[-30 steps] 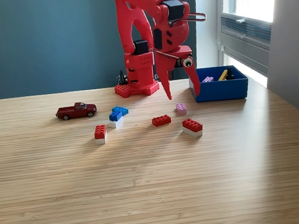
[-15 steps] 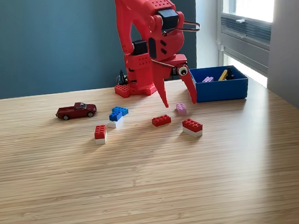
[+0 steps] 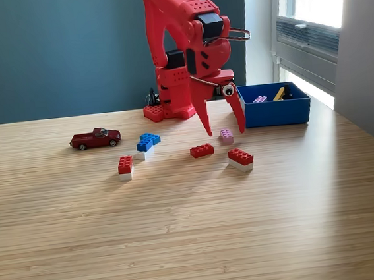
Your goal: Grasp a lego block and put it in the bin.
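My red gripper (image 3: 225, 132) hangs open, its two fingers pointing down on either side of a small pink lego block (image 3: 226, 136) on the table; I cannot tell if they touch it. A red block (image 3: 202, 150) lies just left of it, and a red-on-white block (image 3: 240, 158) lies nearer the camera. Further to the exterior view's left are a blue block (image 3: 147, 142) and another red-on-white block (image 3: 125, 166). The blue bin (image 3: 276, 112) stands at the right behind the gripper, with a pink block (image 3: 260, 99) and a yellow piece (image 3: 279, 94) inside.
A dark red toy car (image 3: 95, 139) is parked at the left of the blocks. The arm's red base (image 3: 171, 110) stands at the back of the wooden table (image 3: 196, 232). A window and a grey wall lie to the right.
The gripper has come down over the pink block. Its fingers stay open. No block has moved.
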Motion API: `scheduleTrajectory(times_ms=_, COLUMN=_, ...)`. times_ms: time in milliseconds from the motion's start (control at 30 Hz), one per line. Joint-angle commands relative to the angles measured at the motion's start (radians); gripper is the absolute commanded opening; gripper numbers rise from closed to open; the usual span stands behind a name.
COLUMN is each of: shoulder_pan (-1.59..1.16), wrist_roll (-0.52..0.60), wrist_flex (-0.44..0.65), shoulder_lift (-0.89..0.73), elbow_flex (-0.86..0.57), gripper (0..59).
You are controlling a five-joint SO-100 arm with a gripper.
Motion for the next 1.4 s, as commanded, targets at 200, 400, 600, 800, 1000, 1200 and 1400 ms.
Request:
scheduleTrajectory(times_ms=200, shoulder_pan=-0.025, wrist_roll=0.051, wrist_flex=-0.009, shoulder_lift=-0.172, elbow_flex=-0.057, gripper=26.3)
scheduleTrajectory(times_ms=400, shoulder_pan=-0.043, wrist_roll=0.089, wrist_flex=0.002, shoulder_lift=-0.265, elbow_flex=-0.118, gripper=23.8)
scheduleTrajectory(times_ms=600, shoulder_pan=-0.083, wrist_roll=0.207, wrist_flex=0.000, shoulder_lift=-0.307, elbow_flex=-0.170, gripper=6.2)
scheduleTrajectory(times_ms=800, shoulder_pan=-0.121, wrist_roll=0.324, wrist_flex=0.000, shoulder_lift=-0.308, elbow_flex=-0.204, gripper=0.6)
scheduleTrajectory(times_ms=1000, shoulder_pan=-0.132, wrist_roll=0.397, wrist_flex=0.094, shoulder_lift=-0.307, elbow_flex=-0.296, gripper=0.1)
scheduleTrajectory(times_ms=1200, shoulder_pan=-0.127, wrist_roll=0.422, wrist_flex=0.193, shoulder_lift=-0.296, elbow_flex=-0.405, gripper=0.1)
scheduleTrajectory(times_ms=1400, shoulder_pan=-0.146, wrist_roll=0.423, wrist_flex=0.253, shoulder_lift=-0.293, elbow_flex=-0.457, gripper=0.1)
